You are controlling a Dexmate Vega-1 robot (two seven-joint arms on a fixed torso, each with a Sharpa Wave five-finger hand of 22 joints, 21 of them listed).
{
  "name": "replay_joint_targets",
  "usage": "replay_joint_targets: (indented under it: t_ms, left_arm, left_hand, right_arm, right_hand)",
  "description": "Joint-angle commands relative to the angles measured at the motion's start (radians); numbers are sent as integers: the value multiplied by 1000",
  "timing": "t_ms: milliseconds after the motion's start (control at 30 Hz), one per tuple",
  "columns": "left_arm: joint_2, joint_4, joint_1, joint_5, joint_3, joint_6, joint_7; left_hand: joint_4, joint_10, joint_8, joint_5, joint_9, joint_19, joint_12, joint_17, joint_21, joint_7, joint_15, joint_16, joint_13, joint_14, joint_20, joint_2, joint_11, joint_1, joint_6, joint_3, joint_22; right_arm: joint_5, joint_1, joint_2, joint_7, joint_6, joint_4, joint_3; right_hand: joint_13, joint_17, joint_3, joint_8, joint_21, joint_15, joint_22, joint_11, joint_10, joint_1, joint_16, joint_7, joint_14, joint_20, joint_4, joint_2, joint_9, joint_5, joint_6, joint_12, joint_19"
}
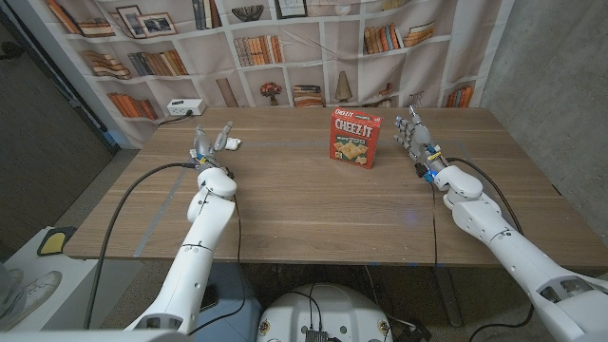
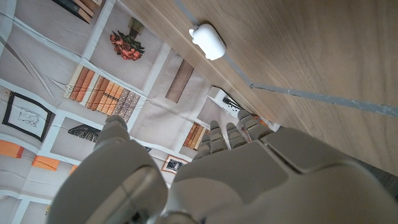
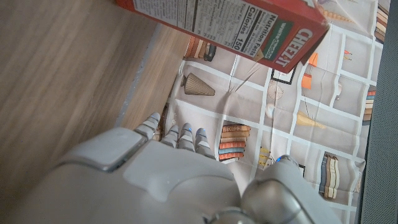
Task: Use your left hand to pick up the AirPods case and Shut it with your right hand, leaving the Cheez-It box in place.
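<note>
From the head view, my left robot hand hovers over the far left of the brown wooden table, fingers spread and holding nothing. The small white rounded AirPods case lies on the table just beside those fingertips. My right robot hand is held level above the table, fingers apart and empty, just right of the red cardboard Cheez-It box, which stands upright.

From the left wrist view, the AirPods case sits ahead of my fingers, its lid apparently ajar. I judge I should come down over it and pinch its lower body, leaving the lid free.

From the right wrist view, the Cheez-It box is close, so my right robot hand should swing around it, not brush it.
</note>
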Motion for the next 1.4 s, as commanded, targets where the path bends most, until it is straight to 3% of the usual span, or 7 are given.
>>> replay_joint_targets:
  t_ms: [33, 667, 933, 1067, 1167, 1300, 1400]
  left_arm:
    - [31, 58, -33, 29, 23, -16, 18]
    - [74, 63, -45, 67, 34, 30, 15]
    - [113, 107, -79, 80, 59, 36, -28]
    - [122, 144, -107, 97, 76, 31, -11]
    - [119, 169, -117, 93, 77, 7, 16]
    - [122, 209, -126, 100, 88, -39, 73]
    - [126, 200, -125, 87, 87, -28, 54]
  left_hand:
    - [-7, 11, 6, 0, 2, 6, 6, 1, 3, -1, -5, 4, 0, 7, -4, 1, -2, 13, 7, 2, 3]
    - [-12, 18, 6, -4, 2, 6, 9, 1, 2, 11, 6, 4, 0, 11, 11, 7, 10, 23, 11, 4, 3]
    - [-22, 45, 11, -6, 2, 14, 18, 1, 4, 9, 0, 7, 0, 21, 14, 19, -3, 46, 26, 14, 2]
    - [-31, 77, 9, -11, 3, 21, 30, 1, 5, -25, -13, 10, 3, 33, 6, 13, -21, 62, 25, 14, 2]
    - [-33, 83, 17, -13, 4, 27, 32, 1, 6, -28, -16, 12, 4, 42, -2, 10, -27, 67, 44, 14, 2]
    - [-39, 96, -16, -15, 7, 33, 33, 2, 5, -105, -23, 10, 8, 51, -6, 3, -34, 92, -92, 14, 2]
    - [-41, 112, -21, -15, 8, 45, 36, 2, 7, -115, -32, 10, 10, 59, -16, -1, -47, 109, -189, 13, 2]
  right_arm:
    - [-1, 13, -10, 19, -4, 17, -3]
    - [-8, 12, 4, -6, -7, 8, -8]
    - [-7, 5, 6, -17, -15, -6, -9]
    - [-10, 11, 3, -4, -15, -1, -14]
    - [4, 10, 12, 0, -10, 5, -9]
    - [-1, 1, 9, -12, -14, -10, -9]
    - [-5, -5, 3, -20, -21, -20, -8]
  right_hand:
    - [1, 2, 7, 2, 4, -6, 5, 6, -4, 9, 4, 3, -90, -2, -2, 6, 3, 8, -5, 2, -6]
    - [1, 2, 9, 3, 6, -5, 5, -2, -5, 13, 6, 1, -90, 3, -4, 13, 3, 7, -5, 3, -9]
    - [1, 2, 10, 4, 7, -6, 5, -10, -2, 15, 7, -4, -90, 5, -5, 16, 3, 7, -3, 4, -9]
    - [1, 2, 10, 4, 7, -8, 5, -9, -2, 16, 8, -4, -89, 5, -6, 17, 3, 6, -3, 4, -10]
    - [1, 2, 11, 5, 7, -9, 5, -10, 0, 16, 8, -4, -89, 5, -6, 18, 3, 6, -1, 5, -9]
    - [1, 2, 11, 5, 8, -8, 5, -15, 1, 17, 9, -5, -89, 5, -7, 19, 3, 6, 0, 5, -10]
    - [1, 2, 11, 5, 8, -8, 5, -15, 2, 18, 9, -6, -88, 6, -7, 20, 3, 6, 1, 6, -10]
